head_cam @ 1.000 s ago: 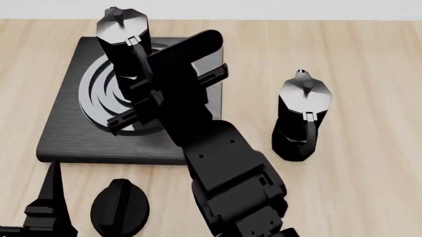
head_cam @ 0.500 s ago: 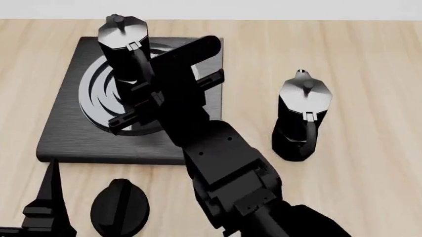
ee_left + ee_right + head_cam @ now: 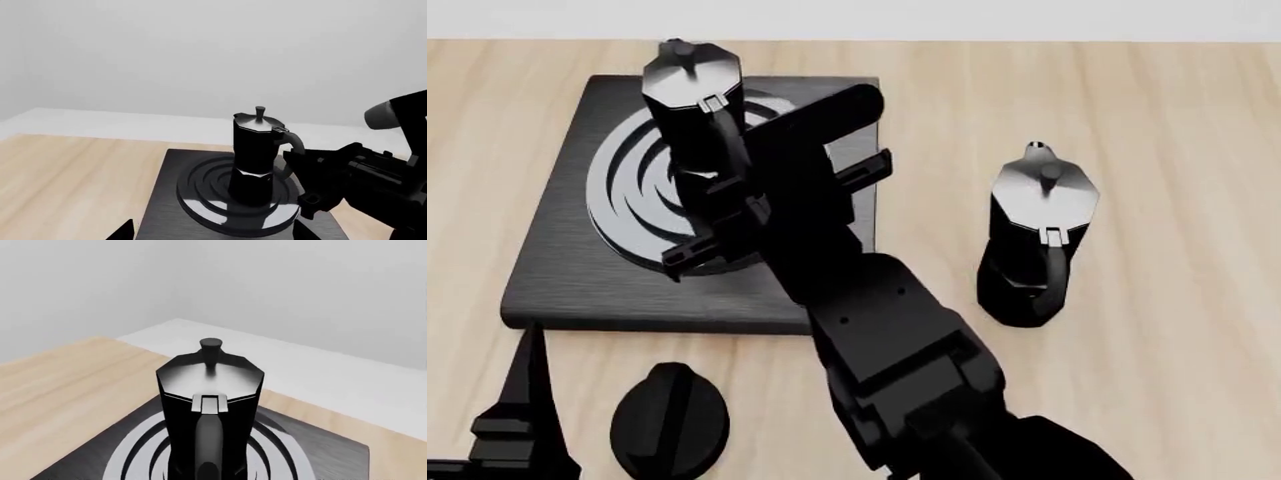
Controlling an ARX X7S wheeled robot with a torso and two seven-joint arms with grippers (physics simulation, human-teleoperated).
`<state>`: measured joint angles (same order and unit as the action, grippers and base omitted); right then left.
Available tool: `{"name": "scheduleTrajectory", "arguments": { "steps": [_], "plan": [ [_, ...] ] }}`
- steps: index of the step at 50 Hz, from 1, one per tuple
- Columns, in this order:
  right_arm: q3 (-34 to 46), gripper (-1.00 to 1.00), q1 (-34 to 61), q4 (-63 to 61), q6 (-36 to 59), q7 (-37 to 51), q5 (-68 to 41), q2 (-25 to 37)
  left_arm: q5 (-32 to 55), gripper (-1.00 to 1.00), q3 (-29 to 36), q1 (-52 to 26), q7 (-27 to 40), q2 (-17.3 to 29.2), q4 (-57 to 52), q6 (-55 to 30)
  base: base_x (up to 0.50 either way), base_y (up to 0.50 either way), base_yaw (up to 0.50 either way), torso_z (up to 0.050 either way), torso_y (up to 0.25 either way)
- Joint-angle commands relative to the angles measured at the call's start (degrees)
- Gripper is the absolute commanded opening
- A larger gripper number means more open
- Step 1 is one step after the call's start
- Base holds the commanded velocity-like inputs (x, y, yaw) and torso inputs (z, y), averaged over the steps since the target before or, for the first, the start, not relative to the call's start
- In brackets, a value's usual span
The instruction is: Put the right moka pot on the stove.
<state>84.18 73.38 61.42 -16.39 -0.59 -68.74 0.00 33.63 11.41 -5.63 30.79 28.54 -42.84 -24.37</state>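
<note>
Step in hand: the right moka pot (image 3: pixel 694 100) is being placed on the stove (image 3: pixel 574 260); the pot at the right end effector is taken to be the task's pot.
Pot position: it is seen upright over the burner rings, toward the far side of the slab; in the left wrist view its base appears to touch the rings.
Right end effector (image 3: pixel 714 185): it is closed in on the pot's curved handle, which fills the centre of the right wrist view; a firm grip is judged likely, though the fingertips are hidden.
Left end effector (image 3: pixel 514 430): it is held wide and empty, low at the near edge of the worktop (image 3: pixel 1174 150), beside the dial knob (image 3: pixel 670 420).
Other moka pot (image 3: pixel 1041 235): it is left standing on the worktop, well apart from the stove.
Next move: the pot's seating on the burner should be confirmed, then the handle released and the arm drawn back without the pot being tipped.
</note>
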Motion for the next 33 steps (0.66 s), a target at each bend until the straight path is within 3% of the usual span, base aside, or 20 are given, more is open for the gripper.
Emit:
{"name": "scheduleTrajectory", "arguments": {
  "steps": [1,8,20,33],
  "plan": [
    [3.40,1.00,-2.62,3.08,2.87,1.06,-1.81,0.01,-0.02,1.00,-0.12,0.16,0.22,0.01,0.01,0.45,0.00,0.00,0.00,0.000,0.000],
    [3.31,1.00,-2.21,2.28,2.18,0.94,-1.81,0.22,-0.25,1.00,0.13,-0.09,0.61,0.06,-0.02,0.11,0.00,0.00,0.00,0.000,0.000],
    [6.08,1.00,-0.82,-42.72,4.46,22.66,1.62,22.99,-1.79,1.00,0.64,-0.09,1.26,-0.19,0.78,0.58,0.00,0.00,0.00,0.000,0.000],
    [6.79,1.00,0.96,-71.27,4.62,37.58,7.06,38.91,-1.93,1.00,0.93,-0.21,1.86,0.13,0.21,0.02,0.00,0.00,0.00,0.000,0.000]
  ]
}}
